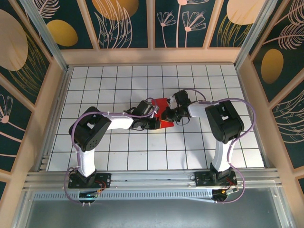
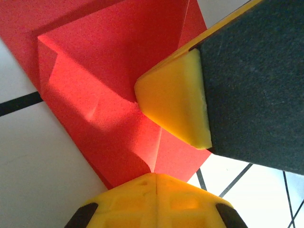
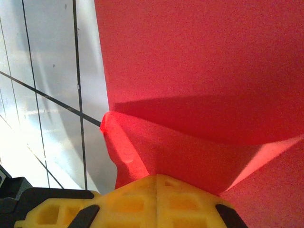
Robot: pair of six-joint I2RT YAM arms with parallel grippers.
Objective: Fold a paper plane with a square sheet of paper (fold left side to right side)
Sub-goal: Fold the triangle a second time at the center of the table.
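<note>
The square sheet of paper (image 1: 165,124) is bright red and partly folded, and it lies near the middle of the tiled table (image 1: 118,152) between both grippers. In the left wrist view the paper (image 2: 109,71) shows overlapping layers and a crease running down to my left gripper (image 2: 156,175). That gripper is shut, its tips touching the paper's near edge. A yellow finger (image 2: 173,104) of my right gripper presses on the sheet from the right. In the right wrist view my right gripper (image 3: 156,176) is shut against a raised fold of the paper (image 3: 199,71). From above, the left gripper (image 1: 156,114) and right gripper (image 1: 173,114) nearly meet over the sheet.
White grid tiles (image 3: 52,95) lie bare beside the paper. Wooden walls (image 1: 57,95) close in the table on the left, right and back. Both arm bases (image 1: 88,180) sit at the near edge.
</note>
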